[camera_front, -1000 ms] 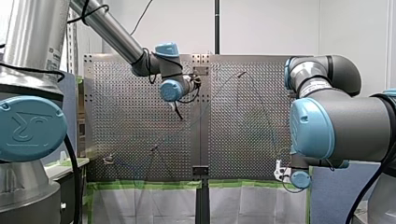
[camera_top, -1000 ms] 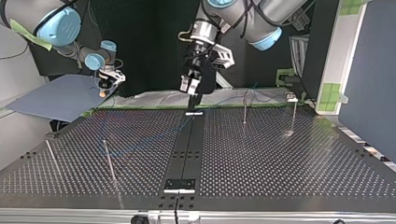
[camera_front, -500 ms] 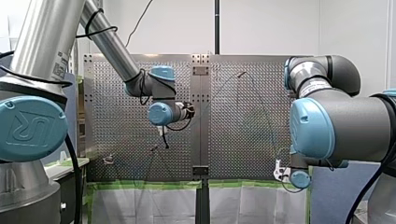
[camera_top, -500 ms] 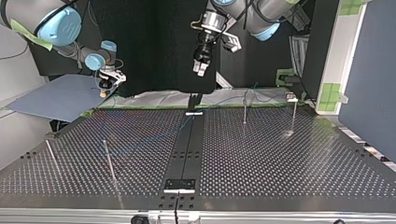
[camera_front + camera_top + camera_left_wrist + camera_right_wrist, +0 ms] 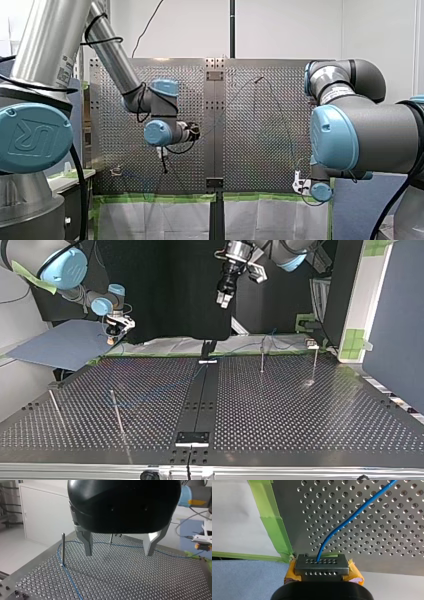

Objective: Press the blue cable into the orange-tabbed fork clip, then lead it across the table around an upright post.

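The thin blue cable (image 5: 362, 508) lies slack on the perforated metal table (image 5: 140, 580), bent around a slim smooth steel post (image 5: 63, 550). My right gripper (image 5: 321, 566) pinches its end between yellow pads (by the green tape (image 5: 273, 527)), and my left gripper (image 5: 118, 553) hangs spread and empty. Any tug could lift the springy loop over that slick post.

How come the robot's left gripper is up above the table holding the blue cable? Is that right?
Not quite. My left gripper is up above the table, but it is open and holds nothing. The left wrist view shows the blue cable lying on the table below it.
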{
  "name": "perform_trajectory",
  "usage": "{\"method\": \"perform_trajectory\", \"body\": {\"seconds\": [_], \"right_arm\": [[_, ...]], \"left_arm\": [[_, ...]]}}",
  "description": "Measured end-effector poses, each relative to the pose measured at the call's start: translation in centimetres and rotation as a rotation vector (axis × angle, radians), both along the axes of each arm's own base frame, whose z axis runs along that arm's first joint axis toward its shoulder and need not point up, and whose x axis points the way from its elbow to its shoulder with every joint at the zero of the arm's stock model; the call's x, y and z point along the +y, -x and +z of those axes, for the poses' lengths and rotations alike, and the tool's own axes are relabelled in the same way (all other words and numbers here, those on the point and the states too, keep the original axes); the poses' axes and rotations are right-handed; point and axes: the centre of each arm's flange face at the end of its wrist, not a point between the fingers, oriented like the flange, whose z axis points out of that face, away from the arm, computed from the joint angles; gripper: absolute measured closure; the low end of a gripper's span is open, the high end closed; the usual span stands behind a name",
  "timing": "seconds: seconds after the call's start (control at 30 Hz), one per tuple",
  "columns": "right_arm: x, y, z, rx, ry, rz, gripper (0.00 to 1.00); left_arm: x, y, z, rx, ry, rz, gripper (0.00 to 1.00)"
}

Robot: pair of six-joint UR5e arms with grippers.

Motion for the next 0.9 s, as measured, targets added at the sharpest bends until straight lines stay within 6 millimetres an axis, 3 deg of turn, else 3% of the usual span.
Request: {"method": "perform_trajectory", "body": {"seconds": [0.13,0.5,0.9], "right_arm": [[0.0,0.0,0.0,-0.001,0.001,0.002,1.00],[0.1,-0.5,0.0,-0.001,-0.002,0.014,1.00],[0.1,-0.6,0.0,0.000,-0.001,0.012,1.00]], "left_arm": [[1.2,0.6,-1.2,0.023,-0.019,0.026,0.00],[5.6,2.9,-7.1,0.134,-0.179,0.146,0.00],[5.8,2.0,-7.4,0.109,-0.194,0.173,0.00]]}}
